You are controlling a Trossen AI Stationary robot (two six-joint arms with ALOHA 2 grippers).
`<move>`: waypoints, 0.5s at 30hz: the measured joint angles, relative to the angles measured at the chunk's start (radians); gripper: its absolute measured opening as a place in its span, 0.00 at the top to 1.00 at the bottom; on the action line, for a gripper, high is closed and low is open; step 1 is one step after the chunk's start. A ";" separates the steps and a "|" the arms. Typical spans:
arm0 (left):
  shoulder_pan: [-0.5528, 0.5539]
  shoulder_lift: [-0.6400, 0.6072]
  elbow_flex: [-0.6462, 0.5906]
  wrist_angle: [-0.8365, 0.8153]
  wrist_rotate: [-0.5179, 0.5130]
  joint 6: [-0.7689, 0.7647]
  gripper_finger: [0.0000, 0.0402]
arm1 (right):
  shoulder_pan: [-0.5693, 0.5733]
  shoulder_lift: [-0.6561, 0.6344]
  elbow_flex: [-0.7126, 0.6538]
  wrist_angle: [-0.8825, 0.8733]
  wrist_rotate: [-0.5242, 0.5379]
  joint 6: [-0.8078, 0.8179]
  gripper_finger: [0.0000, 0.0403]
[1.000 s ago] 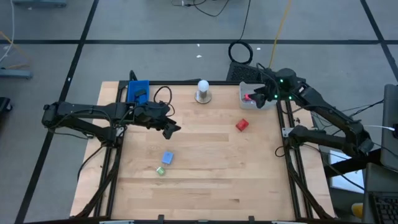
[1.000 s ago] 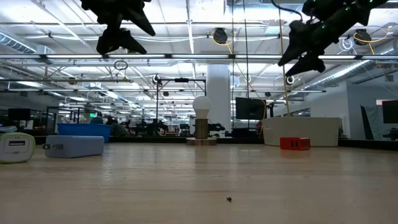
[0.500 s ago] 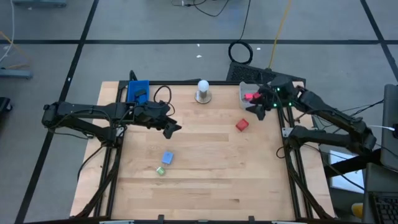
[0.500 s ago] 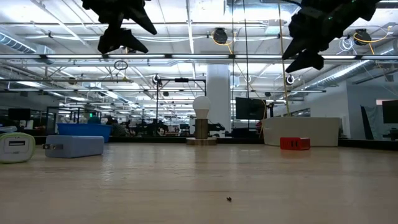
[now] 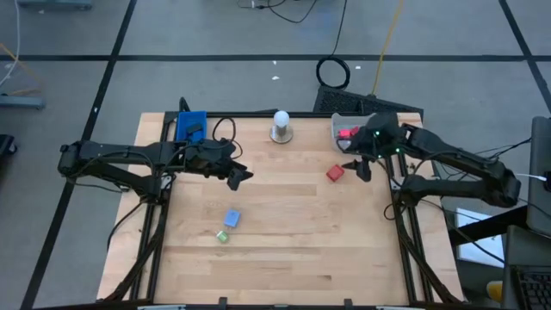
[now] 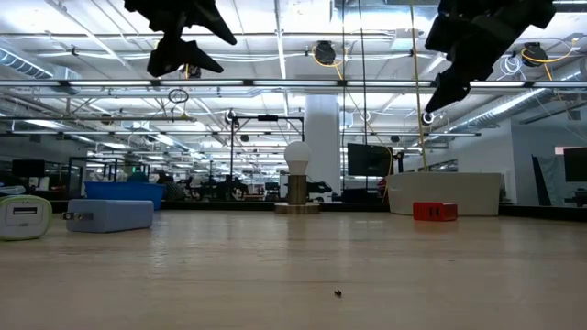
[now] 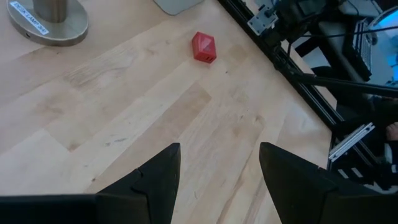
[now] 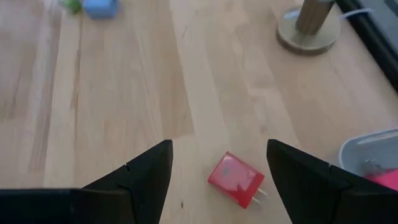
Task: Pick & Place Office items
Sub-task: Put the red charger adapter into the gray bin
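Red block: lying on the table's right half, alone on bare wood, and it's right there between the right gripper's fingers in the right wrist view, prongs showing.
Right gripper: up in the air just beside the red block, fingers apart, nothing in them.
Blue block: left of centre on the table, with a green bit touching its near corner.
Left gripper: hovering high over the left half, well apart from both blocks, fingers parted, empty.
Grey tray: at the far right corner, something red inside.
Blue tray: far left corner.
White ball: on its round base at the far edge, middle.
Table: light wood.
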 joint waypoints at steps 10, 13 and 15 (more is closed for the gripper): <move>0.000 0.000 0.000 0.001 -0.046 -0.031 0.46 | 0.004 0.038 0.000 -0.016 -0.001 -0.016 0.37; 0.000 0.000 0.000 0.001 -0.051 -0.031 0.46 | 0.004 0.039 0.000 -0.016 0.000 -0.010 0.37; 0.000 0.000 0.000 0.001 -0.057 -0.032 0.46 | 0.004 0.039 0.000 -0.016 0.000 0.017 0.37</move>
